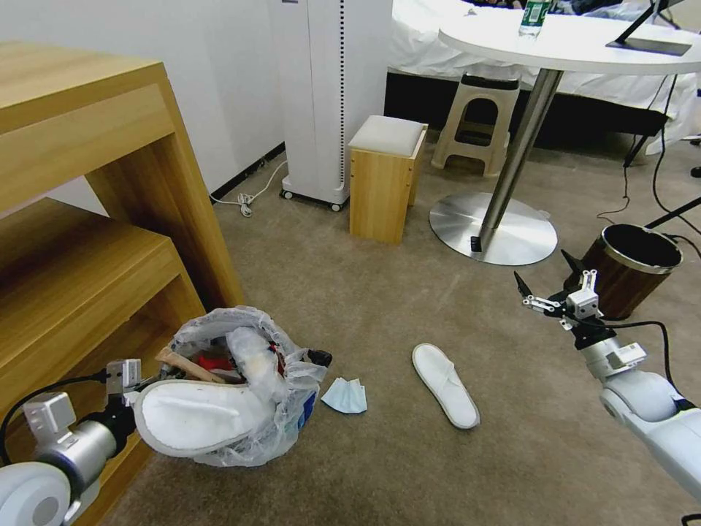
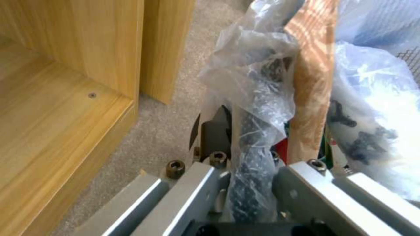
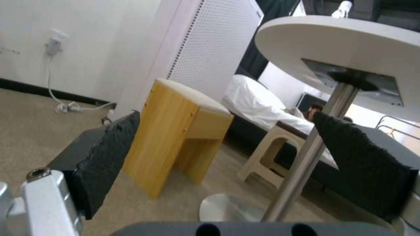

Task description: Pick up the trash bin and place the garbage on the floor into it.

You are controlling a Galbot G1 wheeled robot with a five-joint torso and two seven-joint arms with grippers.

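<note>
Collection step, part done. Your left gripper point(image 2: 245, 170) pinches the rim of the bin point(image 1: 241, 387), lower left of frame, one slipper already in it. Right gripper point(image 1: 553, 281) spread wide, empty, right of centre. Slipper point(image 1: 445, 385) and mask point(image 1: 345, 395) remain on the carpet point(image 1: 380, 292); next you need a descent onto one.

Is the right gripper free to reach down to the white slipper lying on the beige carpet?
Probably yes. The right gripper hangs open and empty above bare beige carpet, and nothing lies between it and the white slipper. The left gripper is shut on the bag-lined black trash bin.
</note>
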